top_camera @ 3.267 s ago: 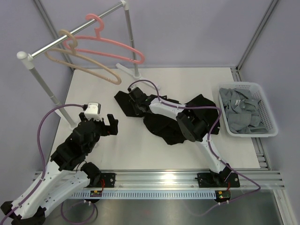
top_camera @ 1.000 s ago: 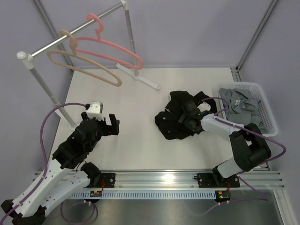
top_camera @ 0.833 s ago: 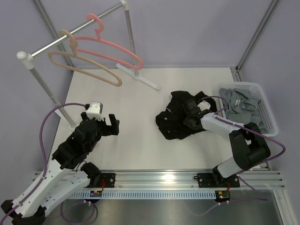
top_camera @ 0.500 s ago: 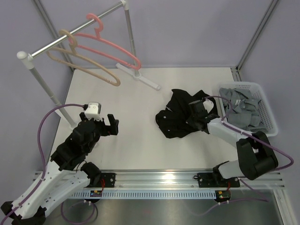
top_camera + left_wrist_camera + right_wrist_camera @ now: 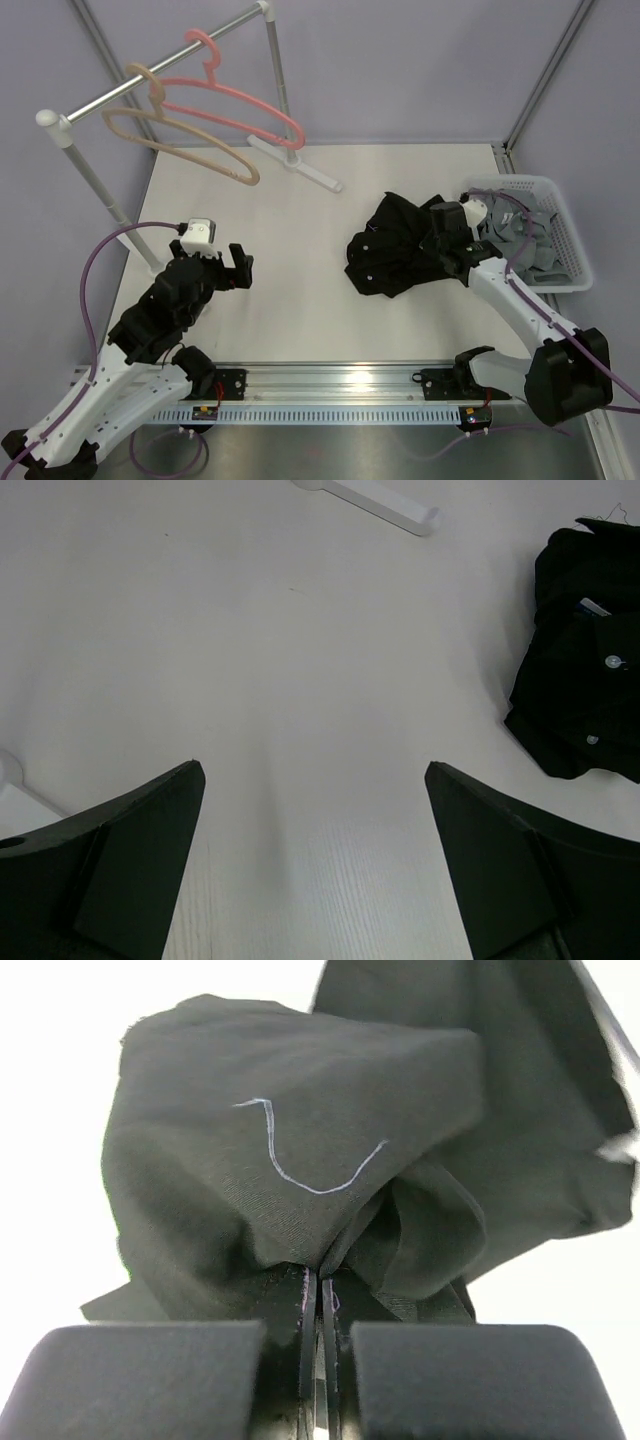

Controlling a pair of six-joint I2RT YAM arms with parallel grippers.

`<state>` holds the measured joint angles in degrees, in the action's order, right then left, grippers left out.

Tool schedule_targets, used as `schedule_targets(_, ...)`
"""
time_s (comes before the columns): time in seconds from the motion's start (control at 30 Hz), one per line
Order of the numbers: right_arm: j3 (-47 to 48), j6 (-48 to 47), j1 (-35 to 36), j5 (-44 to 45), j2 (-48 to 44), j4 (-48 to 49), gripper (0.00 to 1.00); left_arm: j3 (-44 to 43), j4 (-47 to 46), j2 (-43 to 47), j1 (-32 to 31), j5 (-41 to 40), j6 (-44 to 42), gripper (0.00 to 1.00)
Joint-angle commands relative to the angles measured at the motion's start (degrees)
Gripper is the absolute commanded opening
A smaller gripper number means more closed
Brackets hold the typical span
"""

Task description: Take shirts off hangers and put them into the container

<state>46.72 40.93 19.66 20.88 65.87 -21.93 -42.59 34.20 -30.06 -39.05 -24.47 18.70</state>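
Now pinching a bunched fold of the black shirt (image 5: 300,1160) in the tightly closed right gripper (image 5: 320,1305), just beside the basket (image 5: 573,240). Mostly sprawled on the table (image 5: 290,300), with only the gripped end gathered up. Grey shirt (image 5: 520,235) lying inside the basket. Done with the pink hanger (image 5: 240,108) and the beige hanger (image 5: 190,148), both bare on the rail (image 5: 150,75). Idling wide open and empty with the left gripper (image 5: 310,770), well apart from the cloth.

Probably about to let go on the table and grip again. Could slip out of so thin a pinch once carrying the full weight. Could also trail a sleeve over the rim and end up half outside, or catch the basket wall and drag or tip it. Worth lifting high before crossing.
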Motion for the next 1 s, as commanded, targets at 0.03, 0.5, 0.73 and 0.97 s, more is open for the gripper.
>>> schedule_targets(0.03, -2.77, 3.72, -3.22, -0.83, 3.47, -4.52, 0.13, 0.4, -2.12, 0.27, 0.29, -0.76, 0.55, 0.99)
schedule_targets(0.5, 5.56, -12.43, -3.31, -5.73, -3.81, -5.93, 0.96, 0.31, -2.2, 0.27, 0.29, -0.75, 0.37, 0.99)
schedule_targets(0.73, 13.83, -17.47, -3.31, -10.42, 4.26, -6.28, 1.0, 0.4, -2.11, 0.01, 0.29, -0.84, 0.37, 0.99)
schedule_targets(0.97, 19.2, -6.31, -3.14, -3.76, 15.42, -9.53, 1.0, 0.4, -2.12, -0.35, 0.29, -1.02, 0.29, 0.99)
